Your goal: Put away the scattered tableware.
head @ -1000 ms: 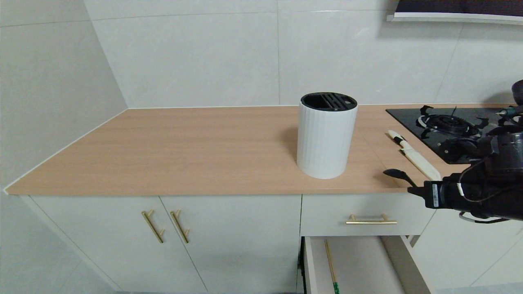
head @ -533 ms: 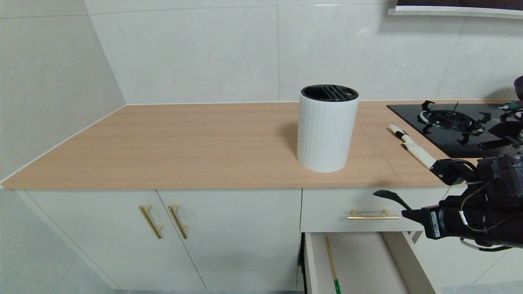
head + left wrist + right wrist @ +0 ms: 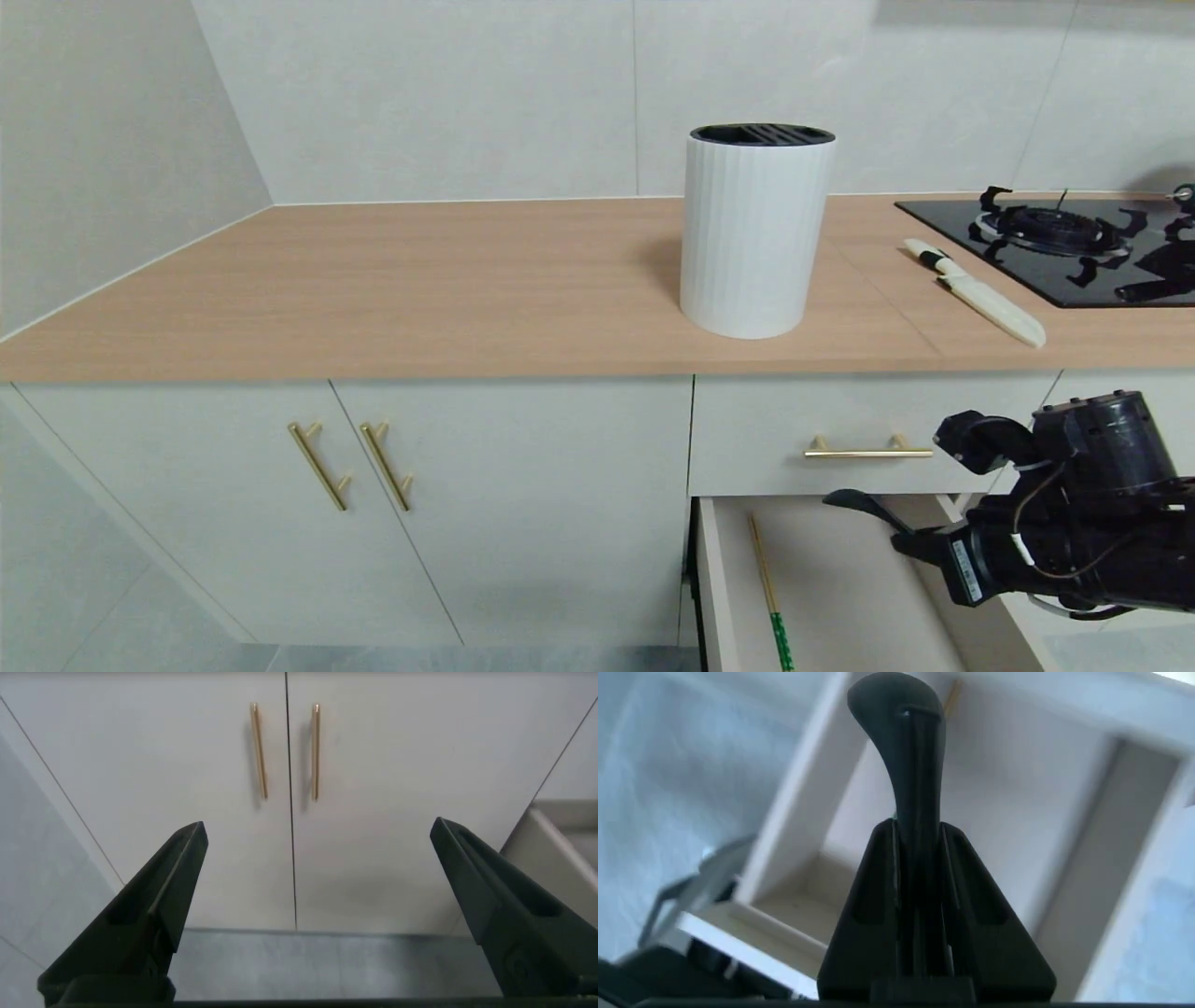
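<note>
Right gripper [image 3: 920, 541] clenched on black spoon [image 3: 864, 504], bowl end sticking out ahead; open drawer [image 3: 714, 579] beneath it, chopstick [image 3: 766, 588] inside. Left gripper [image 3: 318, 831] released, jaws wide, facing cabinet doors [image 3: 374, 859].

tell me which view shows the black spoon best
The right wrist view: the spoon stands large and central, clamped in the right gripper over the open drawer. The head view shows it small, side-on. The left wrist view faces cabinet doors.

Knife [image 3: 976, 303] right of holder [image 3: 754, 233], chopsticks [image 3: 767, 597] (in drawer [image 3: 712, 579])
</note>
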